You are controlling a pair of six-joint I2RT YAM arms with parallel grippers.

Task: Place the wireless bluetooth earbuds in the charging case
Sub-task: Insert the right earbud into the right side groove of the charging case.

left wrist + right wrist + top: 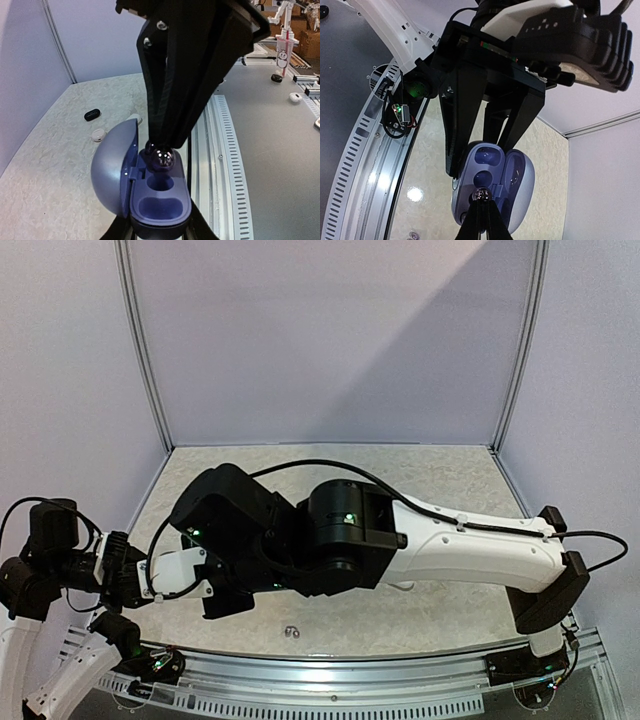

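left pincer clamps the open lavender charging case so right pincer, pinching a glossy lavender earbud, can seat it.

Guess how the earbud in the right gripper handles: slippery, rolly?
Probably slippery: the earbud is glossy, rounded, and pinched in the right gripper. Dropped, it likely rolls, unless the charging case beneath catches it.

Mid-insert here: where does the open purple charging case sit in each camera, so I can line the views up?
Top external: not seen; the arms block that part of the table.
Left wrist: charging case at bottom centre, lid swung open to the left.
Right wrist: lower centre, lid open to the right.
Shared landmark: the slotted rail along the table's near edge.
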